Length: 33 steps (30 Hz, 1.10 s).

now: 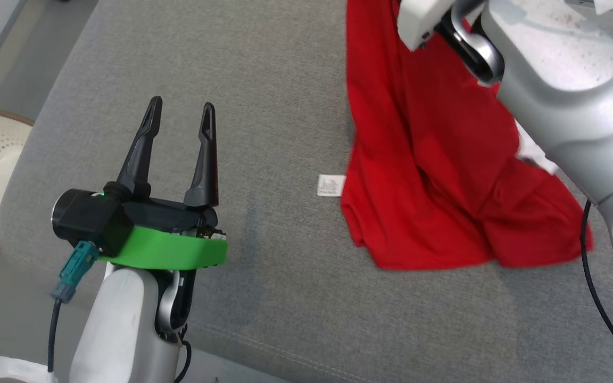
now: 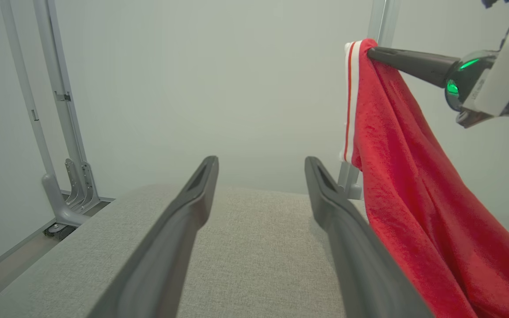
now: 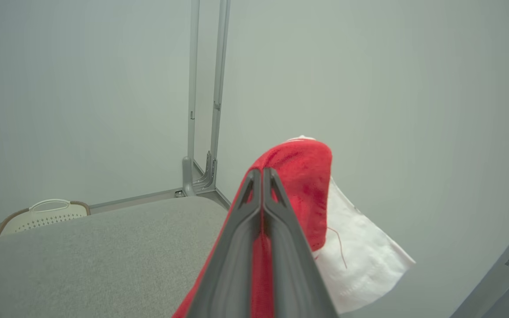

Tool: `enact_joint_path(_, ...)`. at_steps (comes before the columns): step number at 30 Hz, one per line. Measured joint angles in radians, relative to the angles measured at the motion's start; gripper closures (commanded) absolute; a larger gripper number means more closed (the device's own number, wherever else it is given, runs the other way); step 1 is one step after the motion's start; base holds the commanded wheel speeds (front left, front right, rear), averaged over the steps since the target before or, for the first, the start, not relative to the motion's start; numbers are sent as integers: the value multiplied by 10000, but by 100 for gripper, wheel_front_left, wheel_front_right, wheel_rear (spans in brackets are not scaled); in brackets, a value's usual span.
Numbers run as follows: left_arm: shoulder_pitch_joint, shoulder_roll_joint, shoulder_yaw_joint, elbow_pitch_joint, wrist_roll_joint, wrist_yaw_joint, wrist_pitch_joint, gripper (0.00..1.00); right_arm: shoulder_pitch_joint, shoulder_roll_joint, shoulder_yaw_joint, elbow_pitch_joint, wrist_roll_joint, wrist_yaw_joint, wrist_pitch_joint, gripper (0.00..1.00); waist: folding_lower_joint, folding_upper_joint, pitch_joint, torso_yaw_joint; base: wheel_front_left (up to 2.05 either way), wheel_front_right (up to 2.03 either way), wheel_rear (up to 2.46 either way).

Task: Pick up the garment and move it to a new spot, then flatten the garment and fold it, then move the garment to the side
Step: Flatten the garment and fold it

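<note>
Red garment (image 1: 434,175), white-striped trim, one end aloft, lower folds on grey surface (image 1: 285,80).

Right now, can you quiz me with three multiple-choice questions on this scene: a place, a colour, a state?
1. Where does the lower end of the garment lie? A on the grey top; B hanging clear of it; C under it.
2. The garment's main colour? A blue; B red; C green.
3. The right gripper is: A open; B shut on the garment; C shut on nothing.
Answers: 1 A, its folds rest on the top; 2 B, red cloth with white trim; 3 B, red cloth is pinched between its shut jaws.
</note>
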Motion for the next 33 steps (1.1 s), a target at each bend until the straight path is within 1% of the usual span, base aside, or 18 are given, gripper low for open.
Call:
enact_joint_path(3, -4, 2, 150, -2, 127, -36, 0, 0, -401, 127, -1369, -1208, -790, 0, -36, 100, 0, 0, -50, -402, 0, 0, 0)
enact_joint_path(4, -4, 2, 150, -2, 127, -36, 0, 0, -401, 127, -1369, -1208, -790, 0, -36, 100, 0, 0, -50, -402, 0, 0, 0)
enact_joint_path(7, -5, -2, 286, -29, 282, -54, 0, 0, 87, 90, -2658, -2696, -1701, 0, -50, 100, 0, 0, -83, -806, 0, 0, 0)
enact_joint_path(10, -4, -2, 403, -25, 366, -115, -12, 0, 1750, -150, -3427, -3684, -2286, 0, -48, 100, 0, 0, -105, -1205, 0, 0, 0)
enact_joint_path(14, 31, -2, 495, -13, 451, -134, -13, 0, 4394, -600, -4640, -4491, -2522, 0, -48, 100, 0, 0, -134, -1704, 0, 0, 0)
enact_joint_path(17, 68, 6, 554, -12, 535, -169, -13, 0, 6285, -727, -5678, -4750, -2596, -2, -46, 100, 0, 0, -138, -2048, 0, 0, 0)
enact_joint_path(21, 127, 38, 570, 21, 612, -213, -13, 0, 8313, -648, -7095, -4823, -2658, -4, -46, 100, -1, 1, -120, -2425, 0, 0, 0)
enact_joint_path(26, 170, 90, 568, 73, 623, -253, -13, 0, 10463, -182, -8372, -4798, -2556, -2, -46, 100, 0, 0, -94, -2677, 0, 0, 0)
enact_joint_path(29, 284, 148, 683, 69, 625, -253, -13, 0, 11329, 211, -8771, -4755, -2514, -4, -46, 100, 0, 0, -73, -2761, 0, 0, 0)
enact_joint_path(32, 429, 244, 851, 54, 631, -209, -13, 0, 11710, 546, -8870, -4403, -2518, -2, -48, 100, -1, 0, -37, -2881, 0, 0, 0)
enact_joint_path(33, 453, 270, 901, 48, 633, -199, -13, 0, 11750, 606, -8878, -4213, -2525, -2, -48, 88, -1, -1, -26, -2926, 0, 0, 0)
